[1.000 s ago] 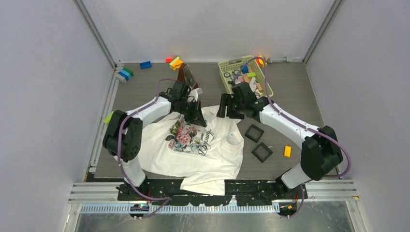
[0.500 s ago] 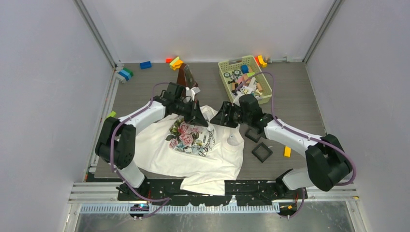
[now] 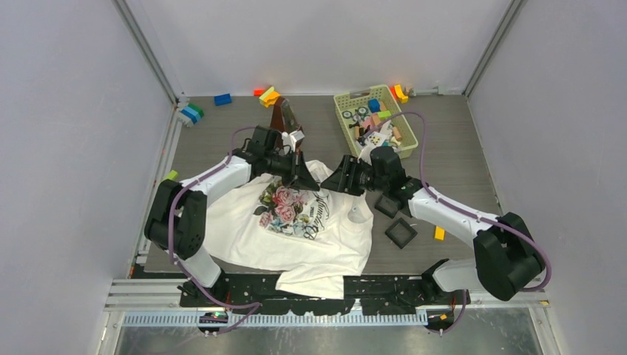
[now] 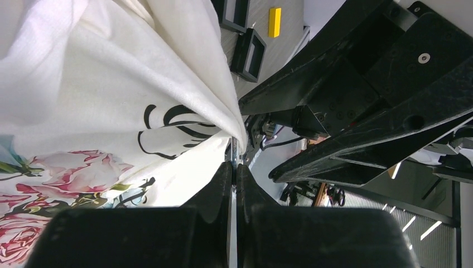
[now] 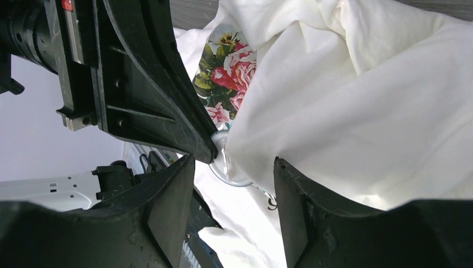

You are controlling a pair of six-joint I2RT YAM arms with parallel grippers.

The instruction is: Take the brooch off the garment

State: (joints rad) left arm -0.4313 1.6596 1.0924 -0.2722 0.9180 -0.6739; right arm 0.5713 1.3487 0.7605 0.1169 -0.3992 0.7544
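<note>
Shirt lies on the surface, with one fold raised and the brooch's rim pinched in the closed left gripper. Brooch sits at that fold, between the right gripper's spread fingers.

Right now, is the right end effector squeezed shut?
No, the right end effector is open: its wrist view shows the fingers wide apart, with the garment showing in the gap.
</note>
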